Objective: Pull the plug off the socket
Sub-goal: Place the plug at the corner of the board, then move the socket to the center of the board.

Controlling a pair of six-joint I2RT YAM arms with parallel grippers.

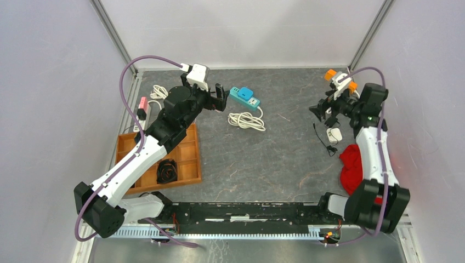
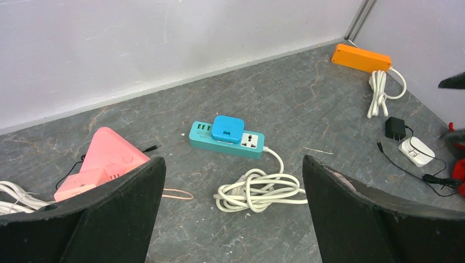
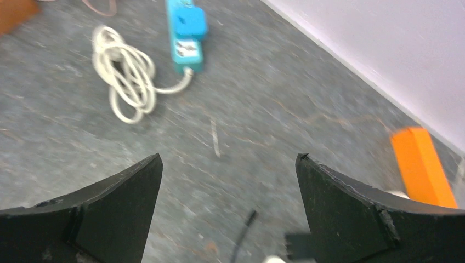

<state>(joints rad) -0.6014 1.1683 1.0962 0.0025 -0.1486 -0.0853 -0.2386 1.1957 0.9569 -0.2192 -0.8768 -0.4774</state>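
Left wrist view: no brand or lettering can be read on anything here; any print is too small. Three power strips lie on the table point(image 2: 329, 109): a teal strip point(image 2: 252, 147), an orange strip point(image 2: 361, 57) in the far corner, and a pink strip point(image 2: 104, 164) partly hidden behind one finger. One blue plug point(image 2: 227, 129), a squarish block with rounded corners, sits seated in the middle of the teal strip, covering its centre. One bare white socket face shows beside the plug on the cord end, and small green marks on the other end. The teal strip's white cord point(image 2: 260, 192) is gathered into one loose coil just beside it. Near the orange strip lie one black charger point(image 2: 395, 127) and one white adapter point(image 2: 417, 152), right next to each other.

The left claw point(image 2: 233, 160) is spread wide with nothing between its fingers, hovering short of the teal strip. The right claw point(image 3: 229, 156) is likewise spread wide and empty, well apart from the plug.
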